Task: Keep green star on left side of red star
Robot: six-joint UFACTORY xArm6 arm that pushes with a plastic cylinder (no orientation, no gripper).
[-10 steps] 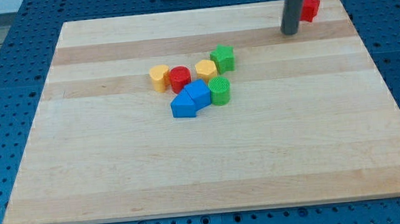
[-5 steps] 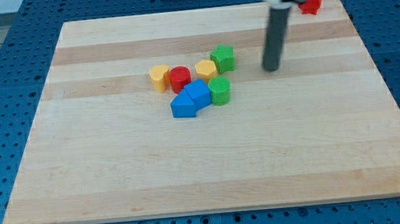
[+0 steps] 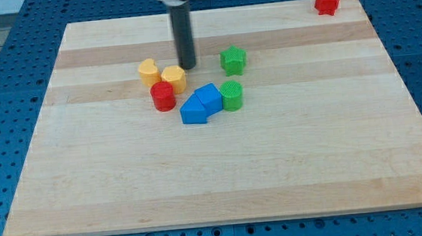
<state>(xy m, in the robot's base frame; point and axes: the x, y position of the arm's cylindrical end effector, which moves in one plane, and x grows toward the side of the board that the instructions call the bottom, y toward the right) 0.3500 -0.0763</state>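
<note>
The green star (image 3: 233, 59) lies near the middle of the wooden board (image 3: 223, 177). The red star (image 3: 327, 1) sits at the board's top right corner, far to the view's right of the green star. My tip (image 3: 187, 66) stands on the board to the left of the green star, with a gap between them. It is right next to the yellow hexagon (image 3: 174, 78), at that block's upper right.
A yellow heart-like block (image 3: 148, 70) lies left of the yellow hexagon. A red cylinder (image 3: 162, 96) is below them. Two blue blocks (image 3: 201, 104) and a green cylinder (image 3: 231, 95) cluster below the green star. Blue pegboard surrounds the board.
My tip swept from the top right, past the green star, to its left. The yellow hexagon, yellow heart block and red cylinder were pushed left. The green star stayed about where it was, and the red star shifted a little toward the board's top edge.
</note>
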